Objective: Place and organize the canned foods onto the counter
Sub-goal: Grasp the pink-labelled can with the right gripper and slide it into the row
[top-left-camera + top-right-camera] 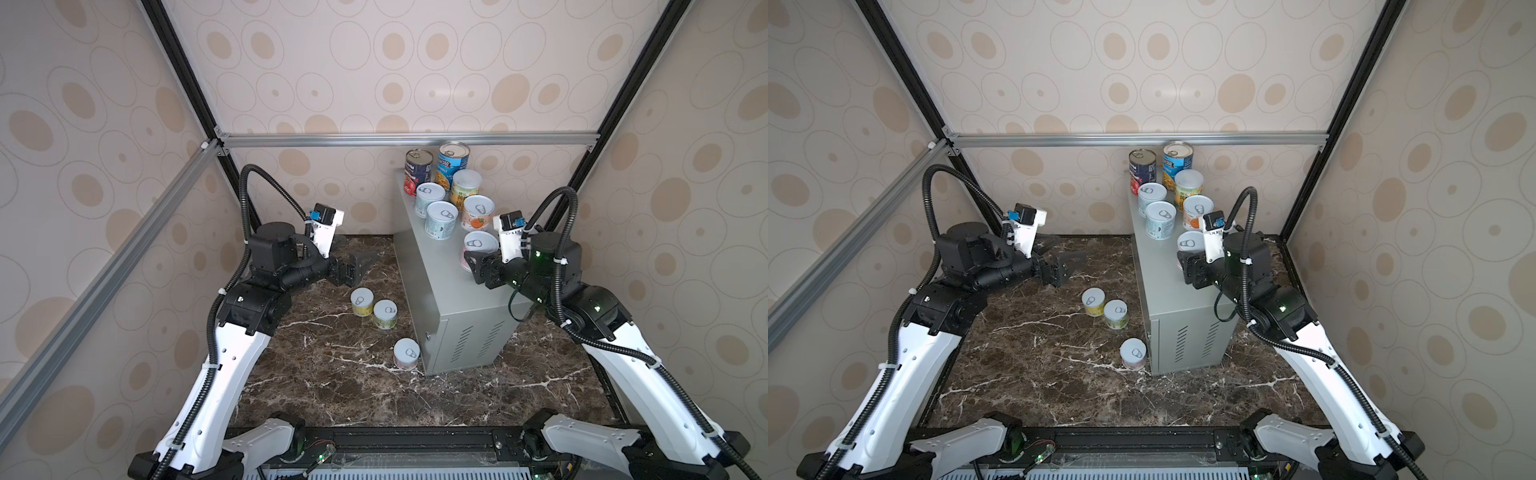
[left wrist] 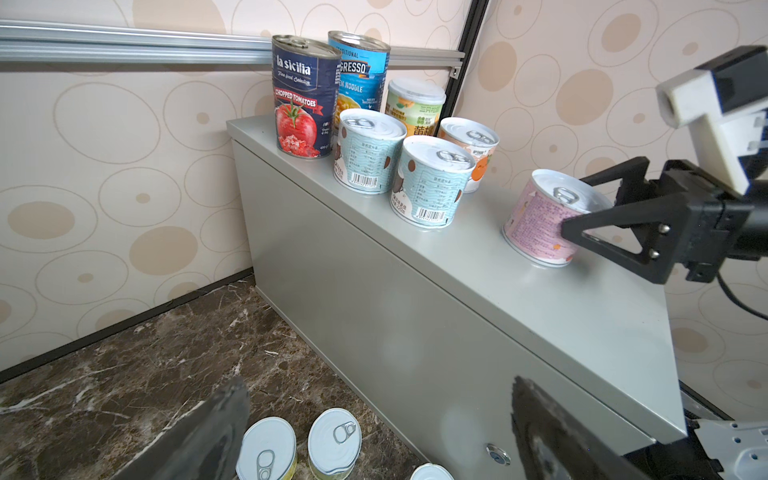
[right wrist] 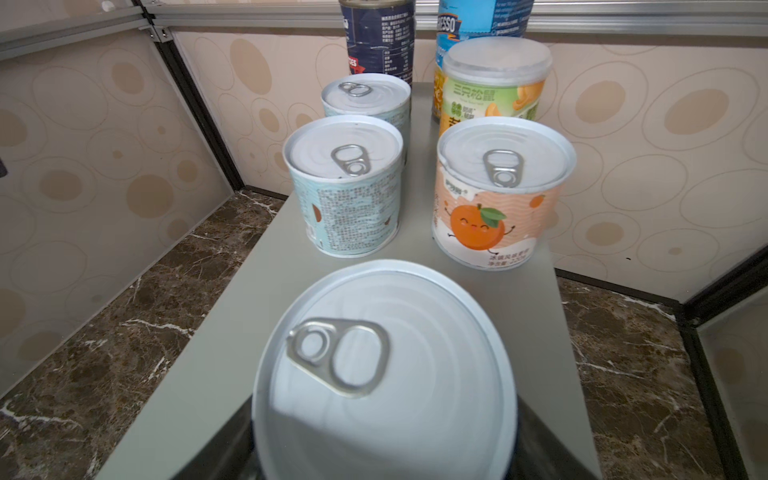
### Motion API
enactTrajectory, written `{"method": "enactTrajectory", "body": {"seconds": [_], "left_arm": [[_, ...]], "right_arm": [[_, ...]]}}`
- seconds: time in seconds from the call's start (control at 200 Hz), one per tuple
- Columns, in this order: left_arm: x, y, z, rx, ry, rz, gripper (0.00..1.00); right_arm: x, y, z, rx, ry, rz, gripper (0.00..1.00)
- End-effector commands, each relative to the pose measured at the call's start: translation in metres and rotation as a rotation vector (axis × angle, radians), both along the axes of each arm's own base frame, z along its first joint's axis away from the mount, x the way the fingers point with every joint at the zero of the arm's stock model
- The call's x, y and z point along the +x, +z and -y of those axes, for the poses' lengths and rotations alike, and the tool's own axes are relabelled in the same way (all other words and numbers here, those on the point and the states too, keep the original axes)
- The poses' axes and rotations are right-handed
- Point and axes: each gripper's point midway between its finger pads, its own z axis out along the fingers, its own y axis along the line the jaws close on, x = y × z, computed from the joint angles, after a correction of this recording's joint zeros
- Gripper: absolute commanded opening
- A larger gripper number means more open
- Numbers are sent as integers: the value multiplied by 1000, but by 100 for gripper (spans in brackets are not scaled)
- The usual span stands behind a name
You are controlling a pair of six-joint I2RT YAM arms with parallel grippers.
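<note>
The pink can (image 2: 540, 220) stands upright on the grey counter (image 2: 540, 316), pinched by the right pincer (image 2: 575, 205). One black finger presses its label on each side, and the pull-tab lid shows above them. In the right wrist view the lid fills the foreground just beyond the pincer.

Ahead of that pincer, farther along the counter top, stand two short cans side by side. They are an orange-fruit can (image 3: 494, 208) and a light-blue can (image 3: 349, 195), both clear of the pink can. Behind them come a second light-blue can (image 3: 368, 97) and the green-yellow can (image 3: 494, 83) with its plain white lid. Farthest from the pincer, at the wall end of the counter, stand the navy-red chopped-tomato can (image 2: 305, 95) and the blue Progresso can (image 2: 361, 70). All are upright.

The left pincer (image 1: 359, 268) hangs over the dark marble surface (image 1: 332, 395) beside the counter, jaws spread wide with nothing between them. Just below and short of its fingertips, two short cans stand nearly touching on the marble: a yellow-labelled can (image 1: 361, 302) and a green-labelled can (image 1: 385, 314). Farther back toward the arm's base, a pale pink-labelled can (image 1: 406, 354) stands against the counter's front corner by the lock.
</note>
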Motion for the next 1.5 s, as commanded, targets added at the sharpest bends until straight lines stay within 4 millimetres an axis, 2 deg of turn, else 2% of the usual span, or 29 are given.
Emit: {"method": "enactTrajectory", "body": {"seconds": [0.0,0.2,0.63,1.345,1.495], "left_arm": [[-5,8,-2,-14,-9,38,98],[-7,2,-4,-15,-5,36,98],[-2,-6,-3,-14,-5,23,98],[0,-9,-4,-16,-2,16,98],[0,-10,-5,-16,0,11,98]], "right_arm": [[8,14,17,11,-40,40,72],[26,9,31,34,-37,32,70],[47,-6,21,23,8,3,70],[52,-11,29,7,-24,-3,77],[50,-7,26,15,-5,7,83]]}}
